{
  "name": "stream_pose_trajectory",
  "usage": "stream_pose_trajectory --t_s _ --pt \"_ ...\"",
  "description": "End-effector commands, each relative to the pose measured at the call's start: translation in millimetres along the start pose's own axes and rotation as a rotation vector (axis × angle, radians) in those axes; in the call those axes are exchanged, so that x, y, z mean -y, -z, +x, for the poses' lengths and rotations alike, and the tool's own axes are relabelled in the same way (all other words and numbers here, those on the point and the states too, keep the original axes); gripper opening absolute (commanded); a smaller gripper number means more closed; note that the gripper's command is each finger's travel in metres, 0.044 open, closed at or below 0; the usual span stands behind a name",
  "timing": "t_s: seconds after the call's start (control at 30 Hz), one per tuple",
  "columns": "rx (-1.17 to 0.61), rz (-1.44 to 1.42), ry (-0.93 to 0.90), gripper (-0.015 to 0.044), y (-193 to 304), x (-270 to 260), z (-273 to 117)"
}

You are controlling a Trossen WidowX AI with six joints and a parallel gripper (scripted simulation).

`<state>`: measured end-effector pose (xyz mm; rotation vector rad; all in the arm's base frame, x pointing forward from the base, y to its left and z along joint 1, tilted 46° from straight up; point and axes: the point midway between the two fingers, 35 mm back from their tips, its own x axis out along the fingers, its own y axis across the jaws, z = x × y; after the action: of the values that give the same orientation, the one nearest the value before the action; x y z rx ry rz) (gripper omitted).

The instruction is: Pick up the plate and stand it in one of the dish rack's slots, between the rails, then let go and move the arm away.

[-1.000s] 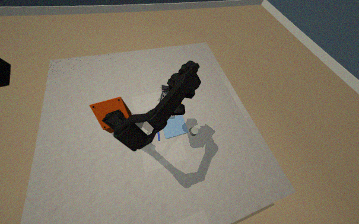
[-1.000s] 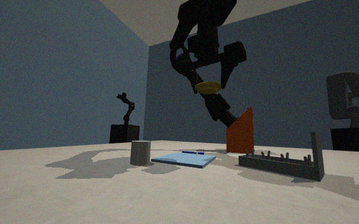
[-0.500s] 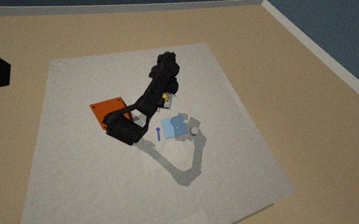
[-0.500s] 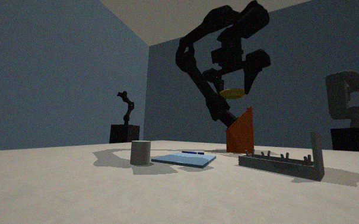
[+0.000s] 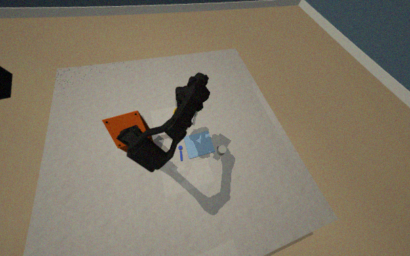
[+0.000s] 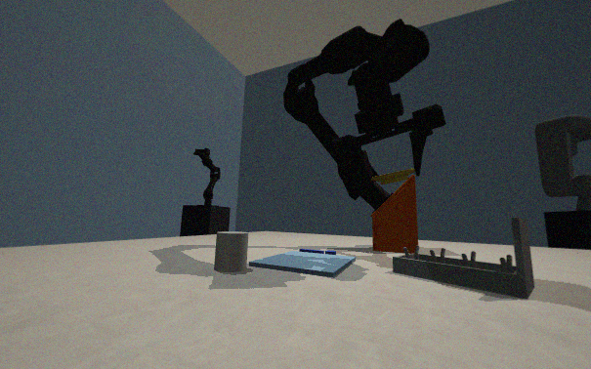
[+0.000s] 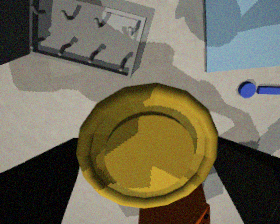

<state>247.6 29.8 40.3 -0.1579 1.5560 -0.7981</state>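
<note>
The yellow round plate (image 5: pixel 175 110) (image 6: pixel 393 177) (image 7: pixel 151 172) is held in the air, nearly flat with a slight tilt. My gripper (image 6: pixel 395 175) (image 7: pixel 147 144) is shut on the plate, with one dark finger at each side of its rim. In the top view the arm hides the fingers and most of the plate. The grey dish rack (image 6: pixel 447 278) (image 7: pixel 83 32) stands below, at the upper left of the wrist view, with two rows of short pegs and a tall panel at one end. The plate hangs higher than the rack and is apart from it.
A light-blue flat slab (image 5: pixel 189 150) (image 6: pixel 294 263) (image 7: pixel 256 57) lies beside the rack. A grey cylinder (image 5: pixel 221 150) (image 6: pixel 232 253) stands beyond it. A small blue spoon-like item (image 5: pixel 181 154) (image 6: pixel 311 251) (image 7: pixel 247 89) lies nearby. An orange block (image 5: pixel 120 125) (image 6: pixel 397 222) (image 7: pixel 173 212) stands near the arm's base.
</note>
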Motion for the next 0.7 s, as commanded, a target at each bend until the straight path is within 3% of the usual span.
stream_pose_trajectory --t_s 0.0,0.67 --pt "-0.054 -0.073 -0.053 0.0 2 -1 11" --pt "-0.174 -0.425 -0.358 0.0 7 0 53"
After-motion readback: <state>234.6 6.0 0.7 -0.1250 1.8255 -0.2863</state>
